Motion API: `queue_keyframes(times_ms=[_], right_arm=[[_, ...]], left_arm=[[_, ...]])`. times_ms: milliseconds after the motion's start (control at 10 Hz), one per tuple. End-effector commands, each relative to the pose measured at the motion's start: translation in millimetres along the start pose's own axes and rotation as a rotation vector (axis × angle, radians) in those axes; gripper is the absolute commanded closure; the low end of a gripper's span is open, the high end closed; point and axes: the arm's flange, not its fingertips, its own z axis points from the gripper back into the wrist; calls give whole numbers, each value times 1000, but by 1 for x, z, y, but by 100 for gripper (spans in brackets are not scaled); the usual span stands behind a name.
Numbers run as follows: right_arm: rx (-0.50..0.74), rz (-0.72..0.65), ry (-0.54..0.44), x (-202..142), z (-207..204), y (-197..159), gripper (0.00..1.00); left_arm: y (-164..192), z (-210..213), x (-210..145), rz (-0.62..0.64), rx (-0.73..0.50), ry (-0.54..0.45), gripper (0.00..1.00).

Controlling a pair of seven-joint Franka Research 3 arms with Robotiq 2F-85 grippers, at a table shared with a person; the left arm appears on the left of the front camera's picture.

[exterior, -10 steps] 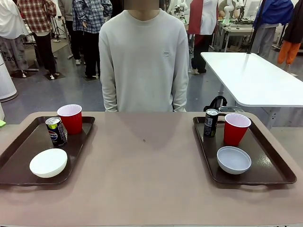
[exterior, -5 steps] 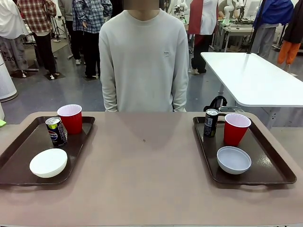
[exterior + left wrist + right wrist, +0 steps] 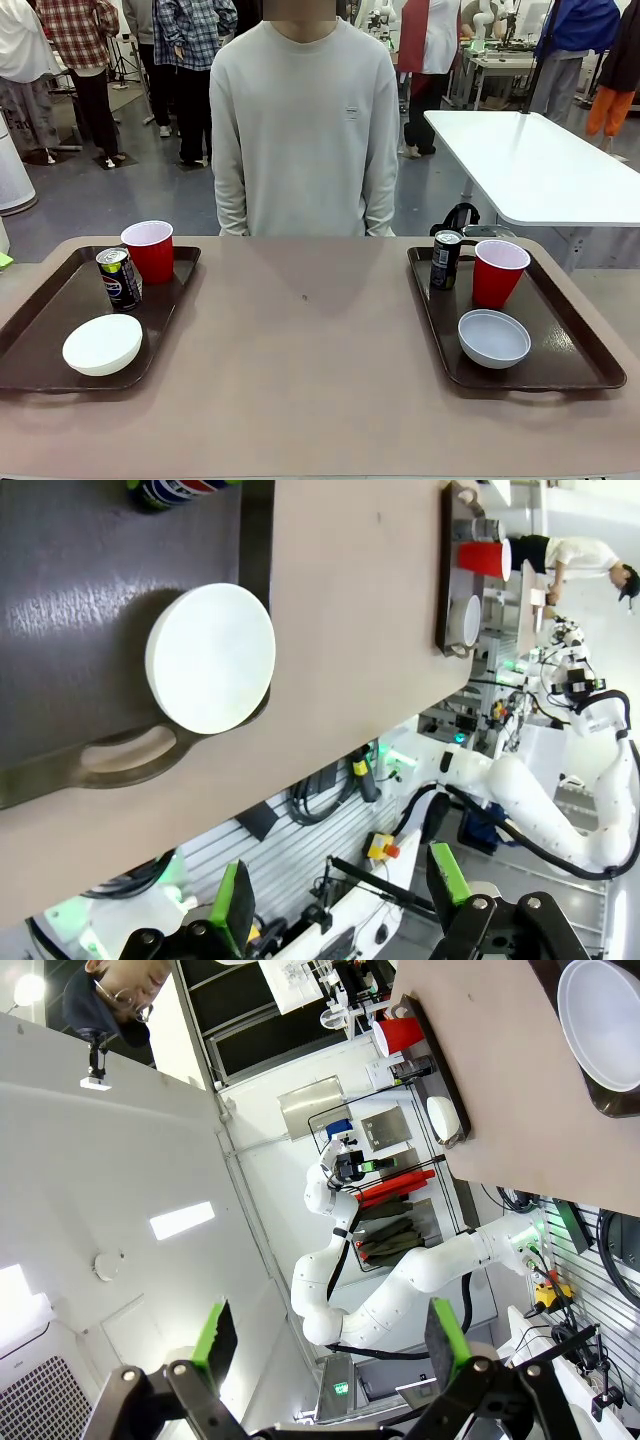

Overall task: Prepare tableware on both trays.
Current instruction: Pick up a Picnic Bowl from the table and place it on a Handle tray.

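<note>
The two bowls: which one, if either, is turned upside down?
Neither. The bowl on the left tray, by the Pepsi can, shows its white inside, and the bowl on the right tray sits open side up, showing its hollow.

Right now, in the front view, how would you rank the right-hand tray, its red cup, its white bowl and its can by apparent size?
1. Right tray
2. White bowl and red cup: too alike to rank; the bowl is nearer the camera.
3. Black can
</note>
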Motion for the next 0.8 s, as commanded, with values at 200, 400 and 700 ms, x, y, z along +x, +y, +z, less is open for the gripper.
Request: queue_keyframes(times_ms=[200,400,700], right_arm=[[20,11,7,-1,-3,1,0],[20,11,7,-1,-3,1,0],[20,11,7,-1,-3,1,0]], left_arm=[[0,0,0,0,0,0,8],[0,-2,2,4,10,-23,8],[-1,-1,1,-1,7,-1,8]])
